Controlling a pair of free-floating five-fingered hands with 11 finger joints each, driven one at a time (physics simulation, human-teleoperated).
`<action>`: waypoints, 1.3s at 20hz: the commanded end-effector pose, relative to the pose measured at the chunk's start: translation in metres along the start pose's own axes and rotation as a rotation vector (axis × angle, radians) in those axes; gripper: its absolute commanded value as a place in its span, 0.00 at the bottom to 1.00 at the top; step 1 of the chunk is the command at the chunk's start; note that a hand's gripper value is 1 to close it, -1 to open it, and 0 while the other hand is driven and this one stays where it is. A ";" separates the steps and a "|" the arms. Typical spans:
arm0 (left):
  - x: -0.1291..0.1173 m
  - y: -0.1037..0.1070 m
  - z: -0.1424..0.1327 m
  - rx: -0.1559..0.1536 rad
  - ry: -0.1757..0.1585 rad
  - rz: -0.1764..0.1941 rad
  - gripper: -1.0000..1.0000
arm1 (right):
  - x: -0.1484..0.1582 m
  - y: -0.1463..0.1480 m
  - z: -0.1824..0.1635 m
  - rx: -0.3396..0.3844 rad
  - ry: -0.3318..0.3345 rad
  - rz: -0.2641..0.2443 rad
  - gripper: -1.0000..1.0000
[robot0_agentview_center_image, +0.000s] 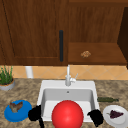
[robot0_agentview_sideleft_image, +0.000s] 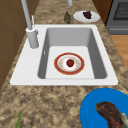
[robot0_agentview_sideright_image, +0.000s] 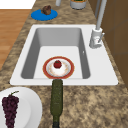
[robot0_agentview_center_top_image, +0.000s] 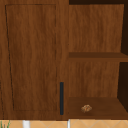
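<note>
Granite counter around the sink (robot0_agentview_center_image: 42, 95): I see my left hand (robot0_agentview_center_image: 35, 113) and right hand (robot0_agentview_center_image: 96, 117), seemingly curled on nothing, flanking the red ball (robot0_agentview_center_image: 67, 115).

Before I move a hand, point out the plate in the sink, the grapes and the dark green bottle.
plate (robot0_agentview_sideright_image: 47, 72), right side view, on its red rim.
grapes (robot0_agentview_sideright_image: 10, 106), right side view, middle of the bunch.
dark green bottle (robot0_agentview_sideright_image: 56, 96), right side view, on its body.
</note>
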 end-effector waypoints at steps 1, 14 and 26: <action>0.000 -0.001 -0.003 0.120 0.006 -0.035 0.00 | 0.000 0.000 0.000 0.000 0.000 0.000 0.50; -0.008 0.008 -0.014 0.158 -0.025 -0.010 0.00 | 0.000 0.000 0.000 0.000 0.000 0.000 0.50; -0.012 0.020 -0.022 0.239 -0.033 0.035 0.00 | 0.000 0.000 0.000 0.000 0.000 0.000 0.50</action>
